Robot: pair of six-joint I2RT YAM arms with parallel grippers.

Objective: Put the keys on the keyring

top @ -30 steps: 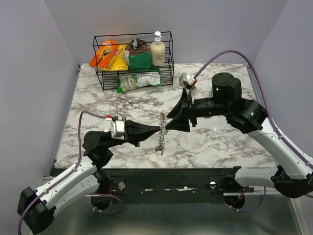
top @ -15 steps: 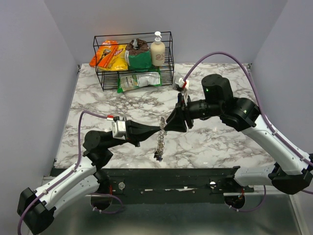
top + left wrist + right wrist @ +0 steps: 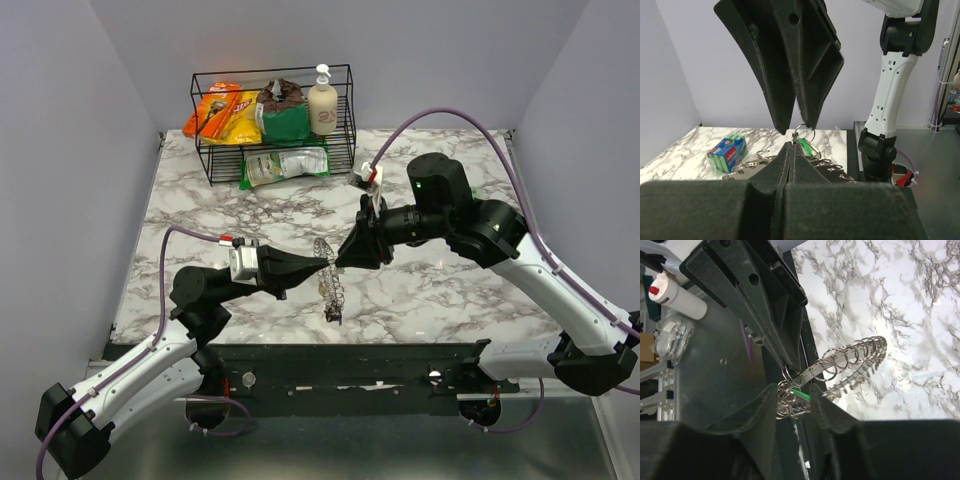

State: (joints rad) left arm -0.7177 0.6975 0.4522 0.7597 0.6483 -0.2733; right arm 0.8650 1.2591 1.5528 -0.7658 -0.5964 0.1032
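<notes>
Nearer now, the right claw (image 3: 342,260) has swung in to the left claw (image 3: 326,263), which is clamped on the keyring (image 3: 334,291) dangling over the surface (image 3: 450,290); the right jaws stand apart around a green key (image 3: 801,393), and closing off-centre could flick that key away.

A white marble-patterned surface (image 3: 230,200) with grey veins fills the middle of the room. Plain pale lavender walls close it in: a back wall (image 3: 420,50), a left wall (image 3: 60,150) and a right wall (image 3: 590,110). At the far edge of the surface stands a black wire basket (image 3: 352,120) against the back wall. A dark metal rail (image 3: 350,362) runs along the near edge, and below it lies a dull grey metal floor (image 3: 350,450). The light is soft and even, with a bright glare patch (image 3: 890,325) on the marble.
</notes>
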